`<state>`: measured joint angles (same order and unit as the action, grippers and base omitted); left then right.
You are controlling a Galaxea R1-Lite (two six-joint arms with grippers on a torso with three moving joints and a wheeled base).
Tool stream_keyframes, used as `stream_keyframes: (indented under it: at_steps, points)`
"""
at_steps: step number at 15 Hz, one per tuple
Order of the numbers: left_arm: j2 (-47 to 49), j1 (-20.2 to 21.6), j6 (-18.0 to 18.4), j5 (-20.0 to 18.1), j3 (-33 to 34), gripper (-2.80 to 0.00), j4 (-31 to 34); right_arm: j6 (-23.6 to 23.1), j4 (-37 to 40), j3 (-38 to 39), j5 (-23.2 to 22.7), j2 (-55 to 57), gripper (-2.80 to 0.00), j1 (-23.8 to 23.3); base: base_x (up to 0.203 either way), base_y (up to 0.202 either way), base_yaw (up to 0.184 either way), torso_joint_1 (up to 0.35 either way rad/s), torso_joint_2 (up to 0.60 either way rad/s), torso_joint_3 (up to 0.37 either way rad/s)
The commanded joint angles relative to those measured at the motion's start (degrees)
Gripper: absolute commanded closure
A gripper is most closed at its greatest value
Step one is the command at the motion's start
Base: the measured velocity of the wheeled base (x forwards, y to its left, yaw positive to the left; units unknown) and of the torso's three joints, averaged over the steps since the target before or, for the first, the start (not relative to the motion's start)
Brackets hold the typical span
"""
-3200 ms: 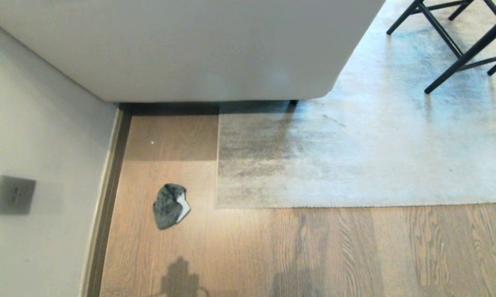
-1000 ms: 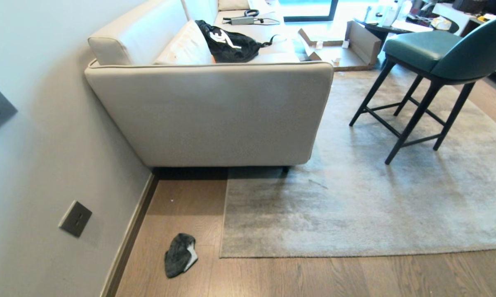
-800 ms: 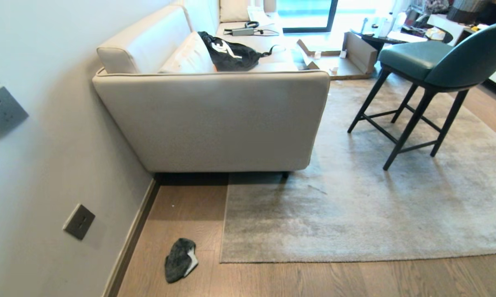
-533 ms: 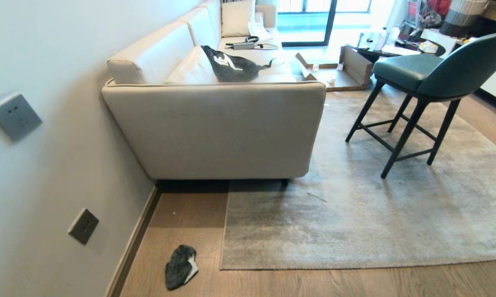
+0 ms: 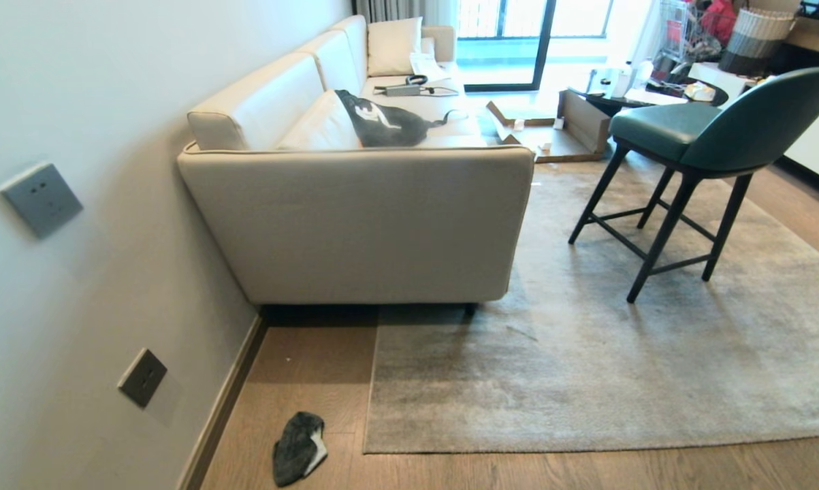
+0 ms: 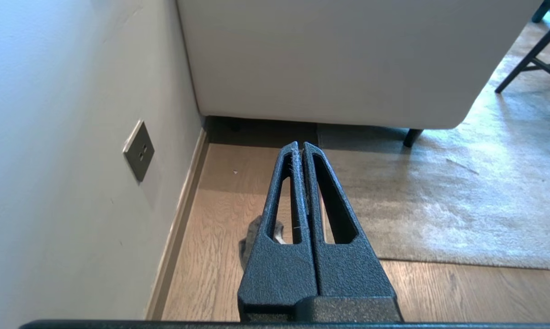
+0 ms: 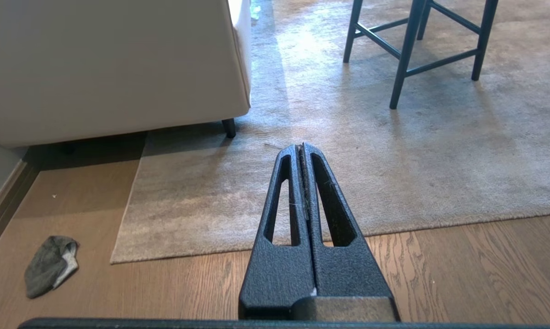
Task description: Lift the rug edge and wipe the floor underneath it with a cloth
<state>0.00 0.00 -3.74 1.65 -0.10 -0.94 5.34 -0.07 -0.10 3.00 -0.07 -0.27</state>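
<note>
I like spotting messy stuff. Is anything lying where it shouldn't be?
Yes. A crumpled dark grey cloth lies dropped on the wood floor between the wall and the rug edge. A black bag is slumped on the sofa, and flattened cardboard lies beyond it.

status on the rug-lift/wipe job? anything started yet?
Done: nothing visible. The rug edge lies flat on the floor, and the cloth sits loose on the planks by the wall.
In hand: nothing. The left gripper and right gripper are both shut and empty, above the floor.
Left: pick up the cloth, lift the edge, wipe underneath.
</note>
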Motion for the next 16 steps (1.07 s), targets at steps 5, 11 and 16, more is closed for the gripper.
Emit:
stream_keyframes:
  at_steps: [5, 11, 16]
  points:
    - [0.0, 0.0, -0.04, 0.02, 0.01, 0.0, -0.03, 0.02, -0.01, 0.01, -0.01, 0.07, 0.0, 0.0, 0.0, 0.0, 0.0, 0.0, 0.0, 0.0]
    - [0.0, 0.0, 0.05, 0.02, 0.01, 0.0, -0.03, 0.02, -0.01, 0.01, -0.01, 0.07, 0.0, 0.0, 0.0, 0.0, 0.0, 0.003, 0.0, 0.038]
    - [0.0, 0.0, -0.04, 0.02, 0.01, 0.0, -0.03, 0.02, -0.01, 0.01, -0.01, 0.07, 0.0, 0.0, 0.0, 0.0, 0.0, 0.0, 0.0, 0.0]
